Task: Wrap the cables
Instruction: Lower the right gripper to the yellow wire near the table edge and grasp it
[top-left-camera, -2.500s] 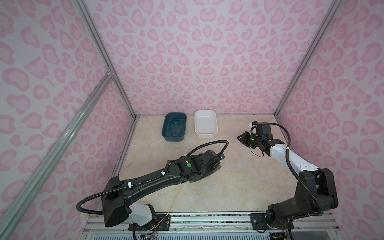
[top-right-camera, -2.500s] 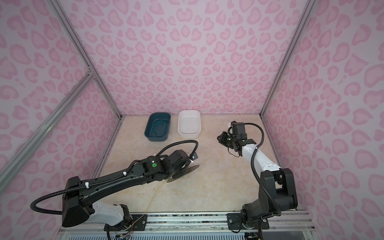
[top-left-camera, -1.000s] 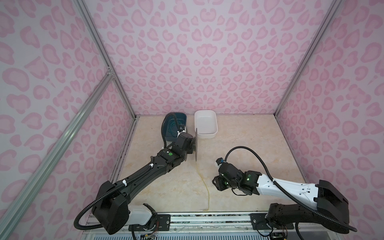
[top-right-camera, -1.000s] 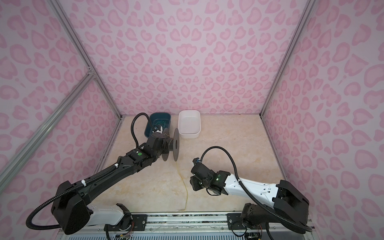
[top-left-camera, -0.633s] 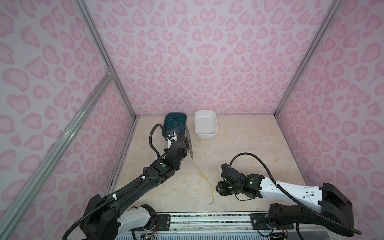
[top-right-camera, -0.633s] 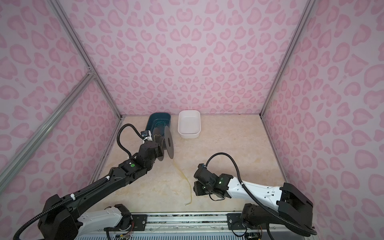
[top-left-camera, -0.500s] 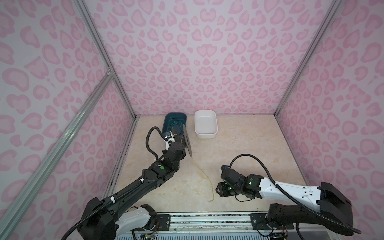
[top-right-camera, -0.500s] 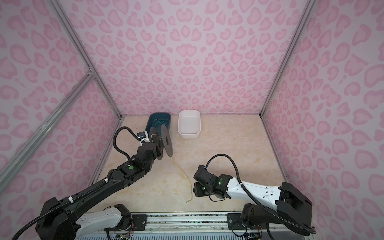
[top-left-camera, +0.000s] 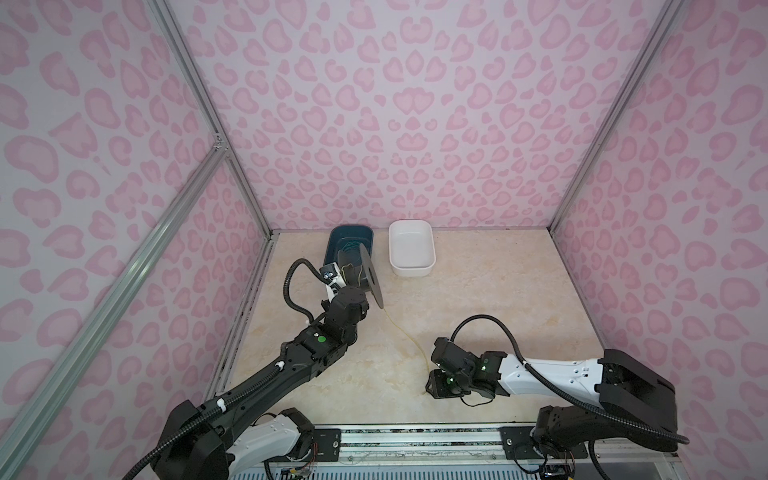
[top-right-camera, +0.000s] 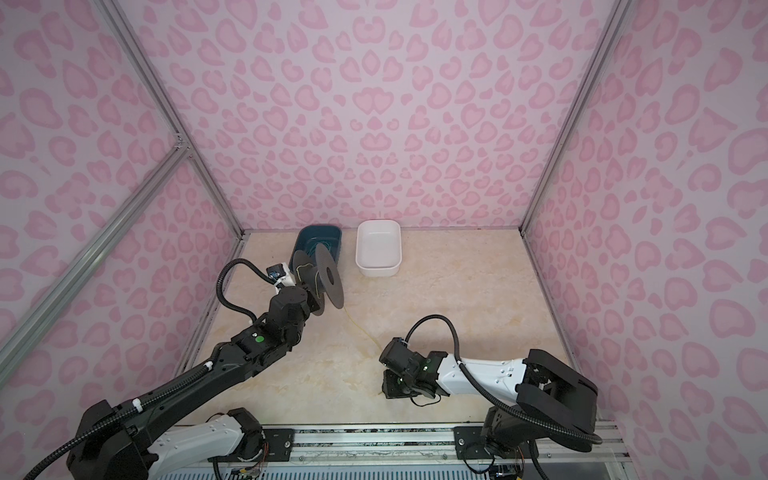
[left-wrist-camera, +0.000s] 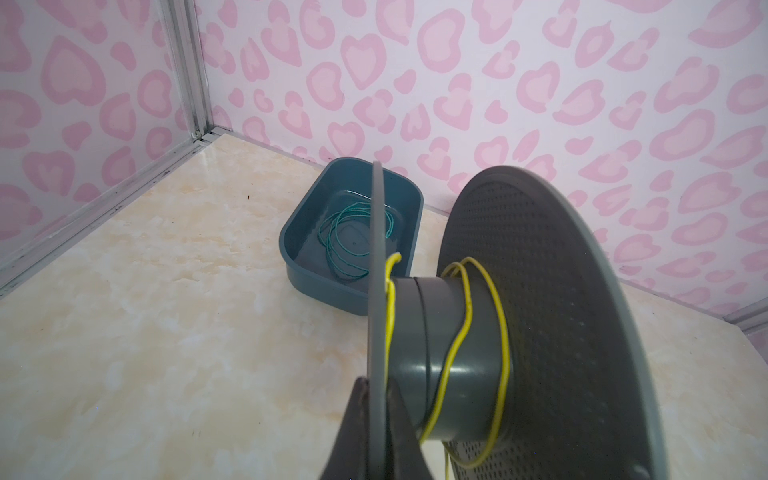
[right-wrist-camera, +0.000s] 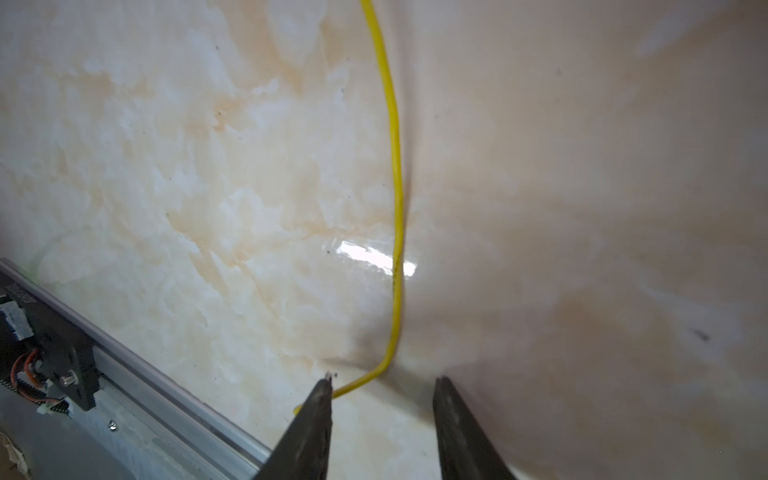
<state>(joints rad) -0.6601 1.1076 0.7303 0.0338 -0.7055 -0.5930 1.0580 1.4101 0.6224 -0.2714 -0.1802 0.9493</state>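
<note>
While teal tub (left-wrist-camera: 332, 296) holds green wire (left-wrist-camera: 350, 239), white tub (top-left-camera: 411, 271), spooled yellow cable (right-wrist-camera: 398, 208)

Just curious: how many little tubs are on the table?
2: a teal tub at the back, left of middle, and a white tub beside it, to its right. None seems hidden.

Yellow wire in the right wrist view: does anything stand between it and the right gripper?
Nothing visible does. The yellow wire lies on the table, its end right at the tips of the open right gripper.
</note>
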